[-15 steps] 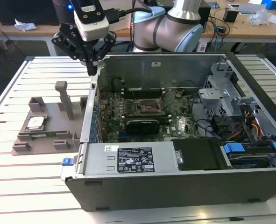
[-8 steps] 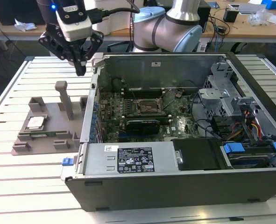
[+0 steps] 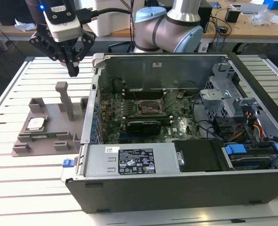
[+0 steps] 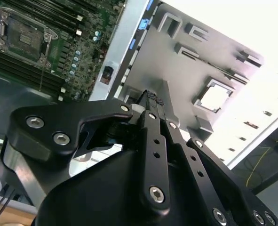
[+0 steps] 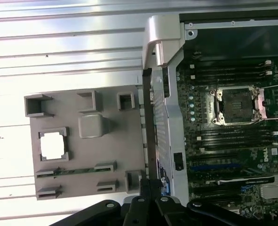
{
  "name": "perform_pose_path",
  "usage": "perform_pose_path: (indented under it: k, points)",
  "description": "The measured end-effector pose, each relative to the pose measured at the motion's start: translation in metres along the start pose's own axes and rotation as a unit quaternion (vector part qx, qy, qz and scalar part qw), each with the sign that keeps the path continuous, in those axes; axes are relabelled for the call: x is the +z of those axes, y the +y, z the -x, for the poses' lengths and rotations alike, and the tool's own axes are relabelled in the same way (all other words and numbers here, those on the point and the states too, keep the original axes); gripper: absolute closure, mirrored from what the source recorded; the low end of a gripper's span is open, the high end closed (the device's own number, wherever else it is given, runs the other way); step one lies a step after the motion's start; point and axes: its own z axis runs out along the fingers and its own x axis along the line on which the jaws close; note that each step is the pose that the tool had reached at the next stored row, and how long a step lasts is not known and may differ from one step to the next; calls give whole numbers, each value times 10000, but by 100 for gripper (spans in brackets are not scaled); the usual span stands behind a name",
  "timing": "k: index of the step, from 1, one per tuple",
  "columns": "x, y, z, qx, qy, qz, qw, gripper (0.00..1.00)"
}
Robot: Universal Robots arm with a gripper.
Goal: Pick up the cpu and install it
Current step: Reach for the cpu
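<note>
The hand (image 3: 74,71) hovered empty, its fingers apparently pressed together, above the grey fixture (image 3: 49,135) on the table (image 3: 21,188). The cpu (image 3: 36,124) lay in a fixture pocket at the exterior view's left, well apart from the motherboard socket (image 3: 145,107).

Exterior view looks down across the open computer case (image 3: 176,188); both wrist views hang above, sharing the cpu (image 5: 51,145) on the fixture plate (image 5: 115,141) beside it.
</note>
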Motion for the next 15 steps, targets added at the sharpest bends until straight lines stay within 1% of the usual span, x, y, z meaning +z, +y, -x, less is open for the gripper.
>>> perform_pose_path:
  k: [1, 3, 4, 6, 8, 11, 13, 15]
  points:
    - [-1, -2, -33, 0, 0, 0, 10000, 89]
    - [-2, -5, -73, 1, 0, 0, 10000, 89]
    - [-3, -8, -120, 1, 0, 0, 10000, 89]
    - [-4, -11, -150, 0, 0, 0, 10000, 89]
    - [-6, -15, -205, 0, 0, 0, 10000, 89]
    - [-7, -19, -259, 1, 0, 0, 10000, 89]
    - [-9, -24, -321, 0, 0, 0, 10000, 89]
    - [-9, -26, -355, 0, 0, 0, 10000, 89]
